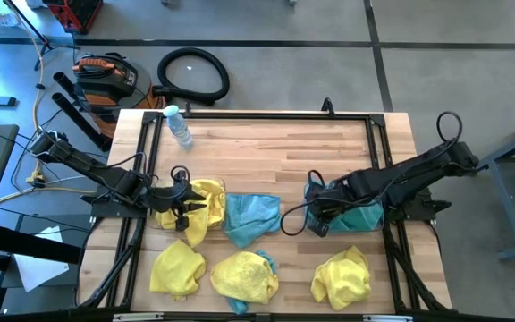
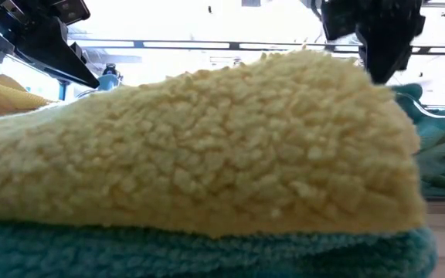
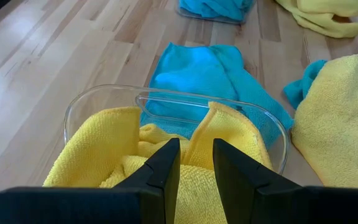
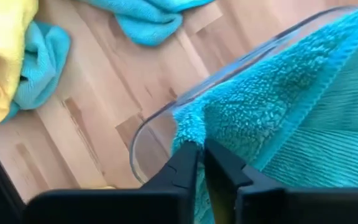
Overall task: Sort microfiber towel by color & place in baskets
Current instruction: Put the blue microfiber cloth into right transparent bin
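Observation:
My left gripper (image 1: 186,202) (image 3: 195,155) is narrowly open just over the yellow towels (image 3: 104,149) piled in a clear basket (image 3: 104,96) at the table's left; whether its tips touch them I cannot tell. My right gripper (image 1: 318,221) (image 4: 201,152) is shut on a teal towel (image 4: 278,118) that lies in the other clear basket (image 4: 166,112) at the right. Loose on the wood lie a teal towel (image 1: 250,217), a yellow towel (image 1: 177,268), a yellow one over a teal one (image 1: 244,275), and another yellow one (image 1: 341,275). My right gripper pinches the teal towel at its fuzzy edge (image 4: 188,127), where that edge lies over the basket's rim. Only the fingertips (image 4: 190,155) are on it. The rest of the towel rests slack in the basket with other teal cloth.
A clear water bottle with a blue cap (image 1: 179,125) lies on the far left of the table. A black frame (image 1: 266,114) runs round the table's edge. In the low view a yellow towel (image 2: 207,139) on a teal one (image 2: 207,255) fills the picture.

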`<state>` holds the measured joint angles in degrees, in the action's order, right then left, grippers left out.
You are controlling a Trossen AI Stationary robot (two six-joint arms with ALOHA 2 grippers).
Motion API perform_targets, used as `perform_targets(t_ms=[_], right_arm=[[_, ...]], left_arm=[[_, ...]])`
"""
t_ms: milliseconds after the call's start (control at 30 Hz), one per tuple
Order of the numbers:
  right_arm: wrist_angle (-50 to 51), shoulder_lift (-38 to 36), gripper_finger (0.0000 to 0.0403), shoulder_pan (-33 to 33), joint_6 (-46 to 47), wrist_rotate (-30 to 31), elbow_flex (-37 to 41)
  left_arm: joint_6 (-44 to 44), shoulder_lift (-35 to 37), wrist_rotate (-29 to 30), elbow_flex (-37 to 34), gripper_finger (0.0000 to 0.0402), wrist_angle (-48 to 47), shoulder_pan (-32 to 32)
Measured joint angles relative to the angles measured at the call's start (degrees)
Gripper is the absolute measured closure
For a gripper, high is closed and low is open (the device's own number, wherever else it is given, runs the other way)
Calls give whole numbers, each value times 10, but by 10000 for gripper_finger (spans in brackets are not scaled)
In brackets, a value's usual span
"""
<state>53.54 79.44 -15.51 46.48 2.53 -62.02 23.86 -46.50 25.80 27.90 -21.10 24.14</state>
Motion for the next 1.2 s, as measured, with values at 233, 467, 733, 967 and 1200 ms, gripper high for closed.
perform_targets(t_ms=[233,467,733,967,1200], right_arm=[[78,0,306,0,1,17,-48],[168,0,270,0,30,-7,-54],[191,0,270,0,16,75,-54],[70,0,270,8,-39,102,6],[-90,-1,270,10,-29,52,157]], left_arm=[[0,0,-2,0,316,0,0],[0,0,-2,0,316,0,0],[0,0,-2,0,316,0,0],[1,0,-2,0,316,0,0],[0,0,-2,0,316,0,0]])
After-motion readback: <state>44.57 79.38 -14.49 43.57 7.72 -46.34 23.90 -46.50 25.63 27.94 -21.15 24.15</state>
